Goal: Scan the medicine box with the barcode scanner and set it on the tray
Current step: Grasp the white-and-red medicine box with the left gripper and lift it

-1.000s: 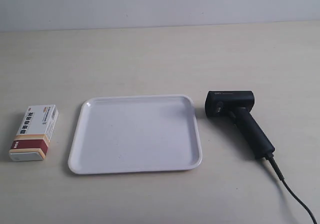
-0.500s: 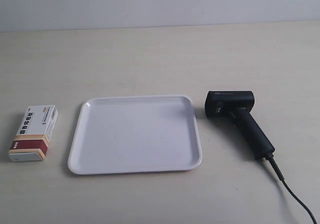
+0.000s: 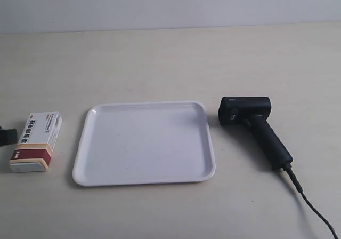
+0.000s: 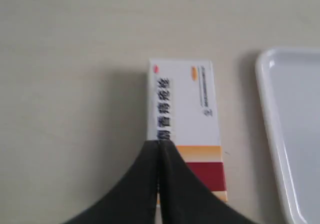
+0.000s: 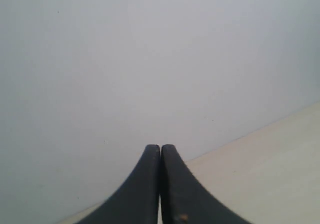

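The medicine box lies flat on the table left of the tray, white with a dark red band and orange stripe. In the left wrist view the box fills the centre, and my left gripper hovers over its red-banded end, shut with nothing between the fingers. A dark tip of that gripper shows at the exterior view's left edge, beside the box. The black barcode scanner lies right of the tray, its cable trailing off. My right gripper is shut, facing a pale wall, away from the scanner.
The tray's rim shows at the edge of the left wrist view, a short gap from the box. A pale wall closes the far side of the beige table.
A dark gripper tip has come into the exterior view at its left edge, next to the medicine box. Box, tray and scanner have not moved.
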`<state>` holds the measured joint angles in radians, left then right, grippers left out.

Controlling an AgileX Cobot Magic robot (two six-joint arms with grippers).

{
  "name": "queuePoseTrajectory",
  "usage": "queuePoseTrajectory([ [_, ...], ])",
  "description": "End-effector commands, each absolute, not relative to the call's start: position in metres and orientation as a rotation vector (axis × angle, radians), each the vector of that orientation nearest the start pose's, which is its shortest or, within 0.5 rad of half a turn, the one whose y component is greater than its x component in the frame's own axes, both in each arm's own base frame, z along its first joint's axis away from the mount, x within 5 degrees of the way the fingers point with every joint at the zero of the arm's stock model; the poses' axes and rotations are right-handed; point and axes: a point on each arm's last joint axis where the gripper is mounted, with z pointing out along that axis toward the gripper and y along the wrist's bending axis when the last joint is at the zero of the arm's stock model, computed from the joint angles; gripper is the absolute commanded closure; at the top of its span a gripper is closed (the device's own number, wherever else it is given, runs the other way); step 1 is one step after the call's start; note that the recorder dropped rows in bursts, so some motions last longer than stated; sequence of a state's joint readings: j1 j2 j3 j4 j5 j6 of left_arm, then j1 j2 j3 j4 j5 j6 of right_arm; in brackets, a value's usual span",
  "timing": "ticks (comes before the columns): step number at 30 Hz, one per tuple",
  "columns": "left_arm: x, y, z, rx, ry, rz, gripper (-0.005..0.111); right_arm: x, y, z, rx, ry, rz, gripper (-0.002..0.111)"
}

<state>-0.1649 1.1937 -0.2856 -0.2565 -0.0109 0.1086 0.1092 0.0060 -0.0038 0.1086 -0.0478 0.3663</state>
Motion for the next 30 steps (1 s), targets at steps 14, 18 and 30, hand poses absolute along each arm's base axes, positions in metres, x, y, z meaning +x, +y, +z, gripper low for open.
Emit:
queuePoseTrajectory([
  [14, 0.227, -0.063, 0.1, 0.227, 2.451, -0.073, 0.01, 0.055, 0.005, 0.218, 0.266, 1.427, 0.467, 0.108],
  [18, 0.228, -0.065, 0.099, 0.284, 2.44, -0.068, 0.039, 0.055, 0.005, 0.218, 0.266, 1.427, 0.467, 0.108],
  [30, 0.25, -0.099, 0.167, 0.832, 2.212, -0.035, 0.107, 0.064, 0.007, 0.23, 0.254, 1.496, 0.435, 0.108],
])
